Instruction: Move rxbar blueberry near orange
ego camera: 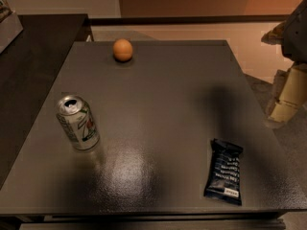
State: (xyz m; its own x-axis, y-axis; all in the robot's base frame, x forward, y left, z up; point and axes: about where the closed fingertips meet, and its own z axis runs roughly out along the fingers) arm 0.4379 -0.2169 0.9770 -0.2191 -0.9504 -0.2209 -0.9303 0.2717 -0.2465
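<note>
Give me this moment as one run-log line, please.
claw: beyond table right edge | rxbar blueberry: front-right, not held | orange: far edge

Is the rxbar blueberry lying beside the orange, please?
No: the rxbar blueberry lies near-right, the orange far-left on the table; the gripper hangs beyond its right edge.
</note>
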